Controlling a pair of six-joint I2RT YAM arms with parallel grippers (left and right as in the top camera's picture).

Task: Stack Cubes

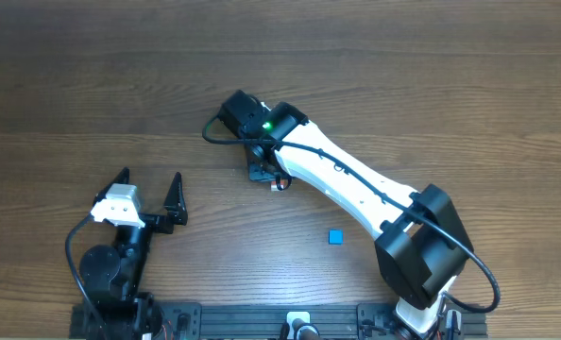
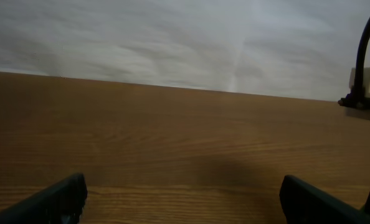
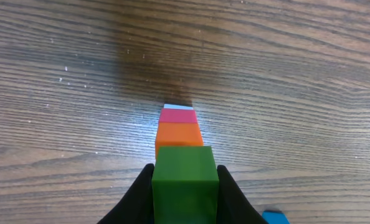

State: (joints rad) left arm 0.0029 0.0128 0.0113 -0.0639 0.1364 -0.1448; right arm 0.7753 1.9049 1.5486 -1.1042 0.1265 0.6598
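surface: brown wood-grain tabletop (image 1: 92, 85), one small blue cube (image 1: 335, 237) lying loose on it; plain white wall (image 2: 172, 37) behind. my right gripper (image 3: 185, 171) clamps a green cube (image 3: 185, 183) over an orange cube (image 3: 179, 134). my left gripper (image 1: 150, 176) is spread wide, holding nothing.

Top view: I look straight down on the table (image 1: 120, 76).
Left wrist: low, level across the wood.
Right wrist: close, steeply down.
Shared: blue cube (image 1: 334, 236), top and right wrist.

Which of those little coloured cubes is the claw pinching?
The green cube, held by the right gripper on top. The orange cube and pink cube sit beneath it; the blue cube lies alone on the table.
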